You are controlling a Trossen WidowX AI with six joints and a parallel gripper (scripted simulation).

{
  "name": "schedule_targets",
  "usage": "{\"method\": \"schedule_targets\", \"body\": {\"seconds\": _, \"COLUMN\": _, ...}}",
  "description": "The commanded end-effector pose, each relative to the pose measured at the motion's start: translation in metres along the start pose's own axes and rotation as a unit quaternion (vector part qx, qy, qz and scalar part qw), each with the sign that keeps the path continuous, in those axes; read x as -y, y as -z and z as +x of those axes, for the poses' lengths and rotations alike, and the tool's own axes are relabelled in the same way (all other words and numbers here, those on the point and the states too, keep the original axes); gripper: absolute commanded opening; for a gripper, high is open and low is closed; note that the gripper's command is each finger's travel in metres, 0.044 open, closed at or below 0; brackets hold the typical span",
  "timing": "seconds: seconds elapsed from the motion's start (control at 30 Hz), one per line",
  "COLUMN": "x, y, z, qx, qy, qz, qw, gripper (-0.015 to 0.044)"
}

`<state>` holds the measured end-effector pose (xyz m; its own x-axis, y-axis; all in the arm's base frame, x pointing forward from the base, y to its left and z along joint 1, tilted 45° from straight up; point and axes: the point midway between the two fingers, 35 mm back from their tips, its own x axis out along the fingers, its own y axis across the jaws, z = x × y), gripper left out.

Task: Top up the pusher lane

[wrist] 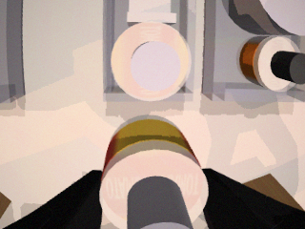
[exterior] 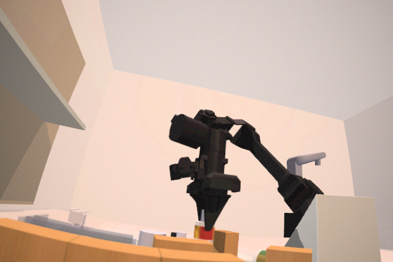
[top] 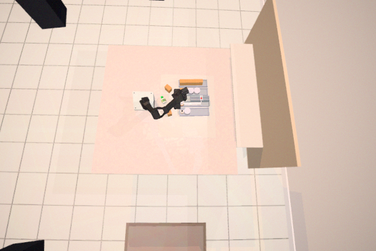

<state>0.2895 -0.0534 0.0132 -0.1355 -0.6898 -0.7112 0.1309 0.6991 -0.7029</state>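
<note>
My gripper (exterior: 204, 223) (wrist: 152, 179) is shut on a jar (exterior: 204, 232) (wrist: 154, 134) with a red and yellow label, white top and grey knob. The jar is upright, just outside the front of the sprung lane (wrist: 109, 57); its height above the table is unclear. In that lane a jar (wrist: 121, 62) with a pale round top stands at the front end, its side label hidden from above. The white pusher plate (wrist: 152, 17) is directly behind it. In the top view my fingers and the held jar are hidden under the arm.
A green-labelled jar (top: 163, 100) lies near the base plate (top: 136, 105). Orange blocks (top: 168, 88) (exterior: 288, 254) stand around the lanes. The neighbouring lane (top: 200, 113) (wrist: 214, 62) holds a brown jar (wrist: 249, 61) with a black knob near its front. A row of orange blocks (top: 190, 82) fills the far lane.
</note>
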Motion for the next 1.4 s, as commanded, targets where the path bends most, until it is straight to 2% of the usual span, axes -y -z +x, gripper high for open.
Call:
{"method": "schedule_targets", "body": {"seconds": 0.0, "x": 0.002, "y": 0.001, "z": 0.008, "qx": 0.000, "qy": 0.003, "qz": -0.005, "qw": 1.000, "gripper": 0.0000}}
{"method": "schedule_targets", "body": {"seconds": 0.2, "x": 0.002, "y": 0.001, "z": 0.025, "qx": 0.000, "qy": 0.003, "qz": -0.005, "qw": 1.000, "gripper": 0.0000}}
{"method": "schedule_targets", "body": {"seconds": 1.37, "x": 0.002, "y": -0.010, "z": 0.025, "qx": 0.000, "qy": 0.003, "qz": -0.005, "qw": 1.000, "gripper": 0.0000}}
